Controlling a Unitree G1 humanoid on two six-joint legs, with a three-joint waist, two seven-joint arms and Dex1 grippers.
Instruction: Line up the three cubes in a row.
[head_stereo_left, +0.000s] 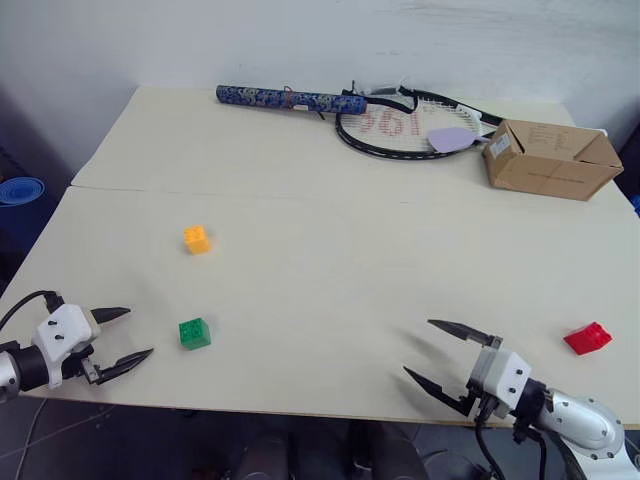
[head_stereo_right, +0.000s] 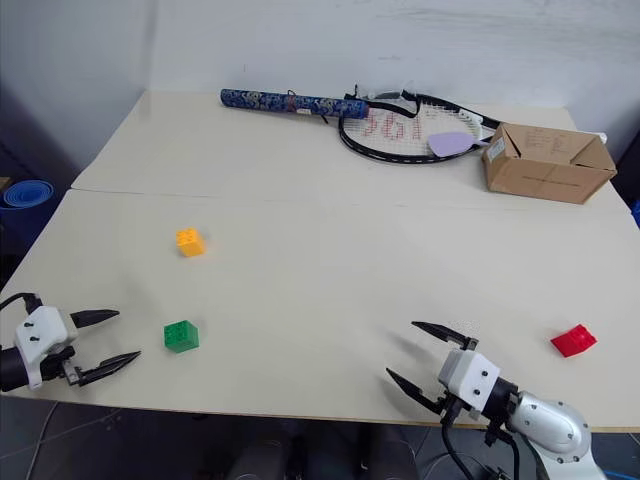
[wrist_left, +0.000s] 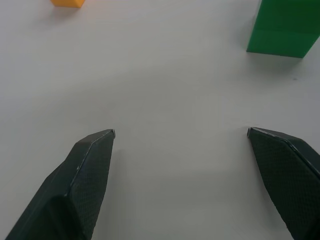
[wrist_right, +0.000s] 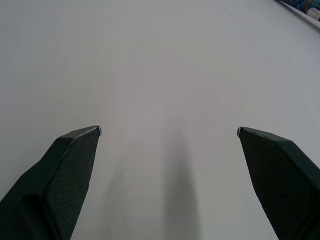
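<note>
Three studded cubes lie apart on the pale table (head_stereo_left: 320, 270). The orange-yellow cube (head_stereo_left: 196, 239) sits left of centre, the green cube (head_stereo_left: 194, 333) nearer the front edge below it, and the red cube (head_stereo_left: 587, 338) far to the right. My left gripper (head_stereo_left: 140, 334) hovers open just left of the green cube (wrist_left: 282, 25), with nothing between its fingers. My right gripper (head_stereo_left: 418, 349) stands open over the front edge, well left of the red cube, pointing across bare table (wrist_right: 165, 75).
At the back of the table lie a badminton racket (head_stereo_left: 410, 128), a blue patterned tube (head_stereo_left: 290, 99) and a brown cardboard box (head_stereo_left: 548, 158) at the back right. A blue round object (head_stereo_left: 20, 190) sits off the table's left side.
</note>
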